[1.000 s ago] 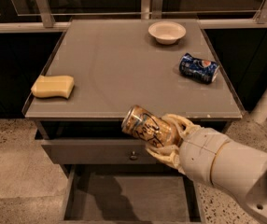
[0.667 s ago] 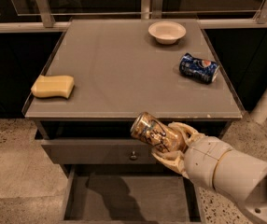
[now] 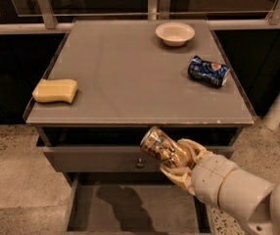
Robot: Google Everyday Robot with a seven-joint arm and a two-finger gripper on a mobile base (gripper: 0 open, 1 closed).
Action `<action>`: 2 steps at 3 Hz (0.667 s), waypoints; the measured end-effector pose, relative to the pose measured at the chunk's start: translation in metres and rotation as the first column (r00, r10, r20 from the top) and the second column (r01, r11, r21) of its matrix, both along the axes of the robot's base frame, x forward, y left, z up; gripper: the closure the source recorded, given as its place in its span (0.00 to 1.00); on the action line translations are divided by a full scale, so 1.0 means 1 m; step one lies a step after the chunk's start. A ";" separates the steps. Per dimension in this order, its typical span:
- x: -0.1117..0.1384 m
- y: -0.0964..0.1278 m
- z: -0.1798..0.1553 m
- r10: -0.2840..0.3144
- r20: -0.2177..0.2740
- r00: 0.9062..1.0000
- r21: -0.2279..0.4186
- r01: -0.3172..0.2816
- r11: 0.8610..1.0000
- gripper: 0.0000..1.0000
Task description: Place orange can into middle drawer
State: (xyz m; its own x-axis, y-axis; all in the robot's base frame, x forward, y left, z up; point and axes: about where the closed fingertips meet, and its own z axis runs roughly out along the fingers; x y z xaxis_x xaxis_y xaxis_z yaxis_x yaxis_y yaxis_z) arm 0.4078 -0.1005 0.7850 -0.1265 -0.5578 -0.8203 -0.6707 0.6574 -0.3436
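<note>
The gripper [image 3: 181,159] holds the orange can [image 3: 160,147] above the open middle drawer [image 3: 164,208].
Its jaws are clamped on the tilted can, just before the knobbed drawer front [image 3: 96,158] below the worktop [image 3: 130,72].

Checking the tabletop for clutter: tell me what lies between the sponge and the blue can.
Bare tabletop only, in the camera view. The gripper holds the orange can above the open drawer.
</note>
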 end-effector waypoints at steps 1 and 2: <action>-0.003 -0.017 -0.067 -0.092 -0.075 0.993 0.072 0.098 0.993 1.00; -0.007 -0.032 -0.123 -0.157 -0.153 0.976 0.131 0.177 0.976 1.00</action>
State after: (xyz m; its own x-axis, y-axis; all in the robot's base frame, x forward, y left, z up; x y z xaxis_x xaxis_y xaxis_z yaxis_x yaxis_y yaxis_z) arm 0.4003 -0.1320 0.6621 -0.3278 -0.3976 -0.8570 -0.5823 0.7994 -0.1481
